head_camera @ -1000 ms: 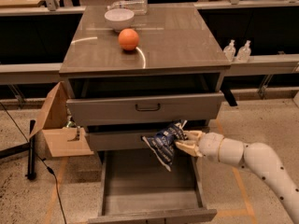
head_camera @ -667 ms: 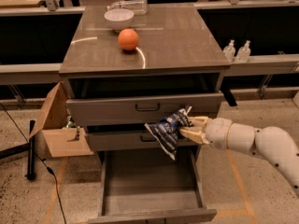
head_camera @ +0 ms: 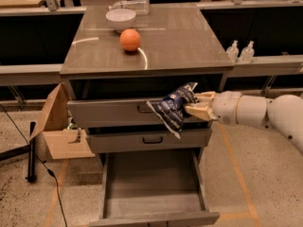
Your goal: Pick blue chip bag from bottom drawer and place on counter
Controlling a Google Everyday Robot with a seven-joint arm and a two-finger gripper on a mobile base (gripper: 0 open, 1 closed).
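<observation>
My gripper point(head_camera: 196, 104) comes in from the right on a white arm and is shut on the blue chip bag point(head_camera: 173, 108). The crumpled dark blue bag hangs in the air in front of the top drawer point(head_camera: 109, 112), below the counter's front edge. The counter point(head_camera: 180, 37) is the glossy grey-brown cabinet top. The bottom drawer point(head_camera: 151, 188) is pulled out wide below, and its tray shows nothing inside.
An orange ball point(head_camera: 130, 39) and a white bowl point(head_camera: 120, 19) sit on the counter's back left. A cardboard box point(head_camera: 59, 131) stands left of the cabinet. Two small bottles point(head_camera: 240, 51) stand on a ledge at the right. A black cable runs along the floor at left.
My gripper has lifted the blue chip bag from the level of the middle drawer up to the top drawer front, closer to the counter's edge.
</observation>
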